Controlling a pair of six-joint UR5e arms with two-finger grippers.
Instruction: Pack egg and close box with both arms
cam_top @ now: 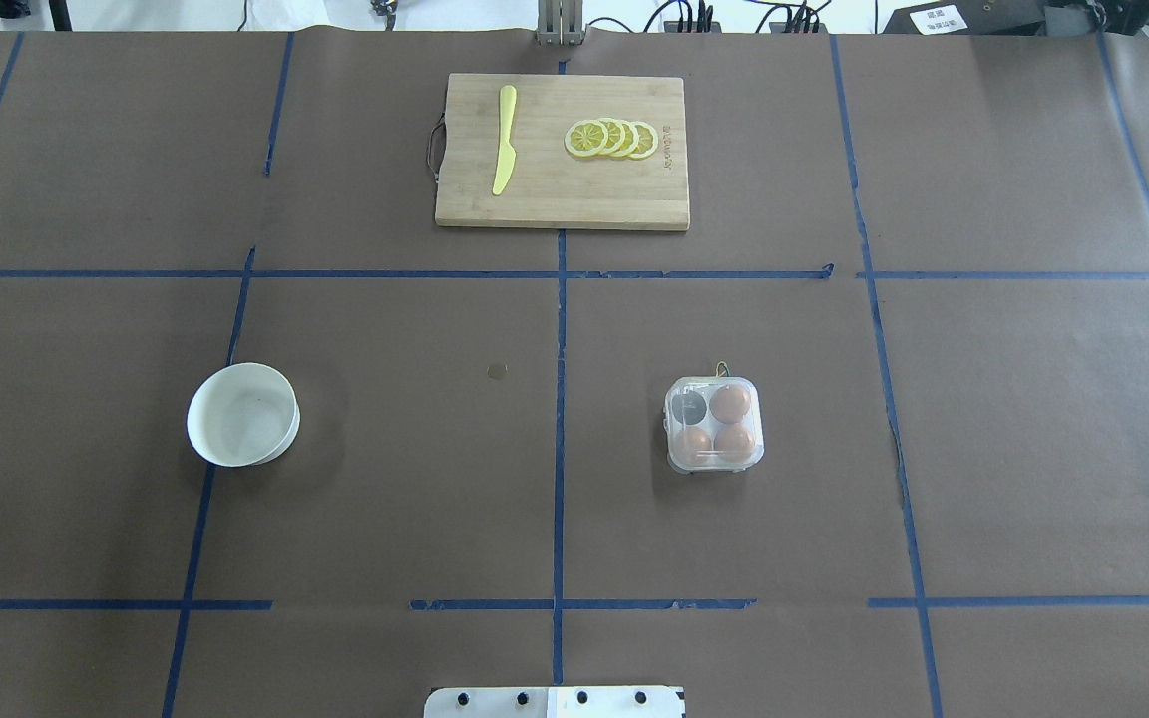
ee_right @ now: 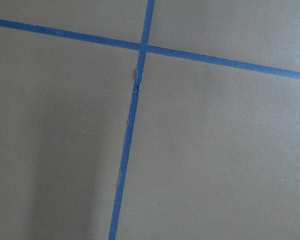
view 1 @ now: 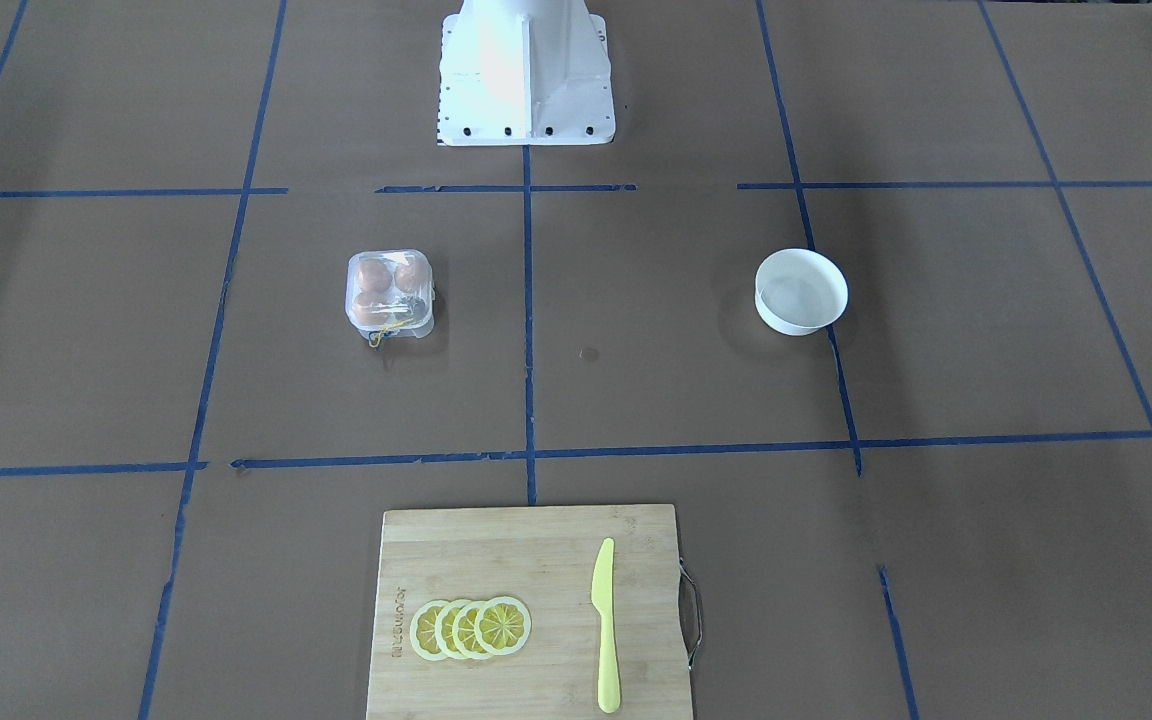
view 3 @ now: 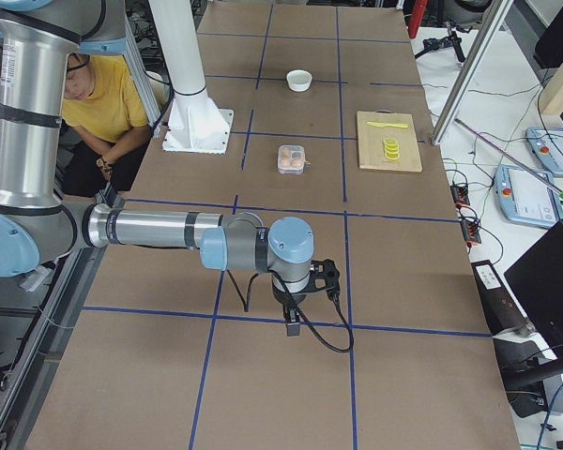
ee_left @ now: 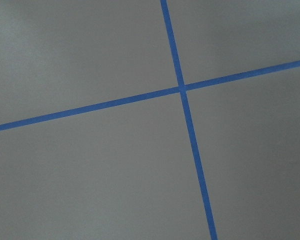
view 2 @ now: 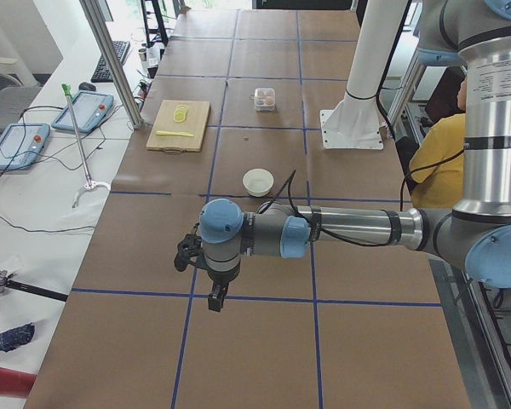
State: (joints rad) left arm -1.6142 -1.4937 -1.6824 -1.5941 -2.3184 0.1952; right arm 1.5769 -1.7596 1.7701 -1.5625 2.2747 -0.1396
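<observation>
The box point(cam_top: 714, 424) is a small clear carton on the brown table on my right side; it also shows in the front-facing view point(view 1: 390, 291). Its lid lies down over the cells. Three brown eggs show through it, one of them at the far right cell point(cam_top: 730, 402); I cannot tell them apart. The fourth cell looks dark and empty. A yellow band hangs at its far edge. My left gripper point(view 2: 215, 300) and my right gripper point(view 3: 292, 326) hang over bare table at opposite ends, far from the box. I cannot tell whether they are open or shut.
A white bowl point(cam_top: 242, 414) stands empty on my left side. A wooden cutting board point(cam_top: 555, 189) at the far edge carries a yellow knife point(cam_top: 504, 140) and lemon slices point(cam_top: 612, 139). The white pedestal point(view 1: 526, 70) stands at the near edge. A person in yellow point(view 3: 103, 103) sits behind it.
</observation>
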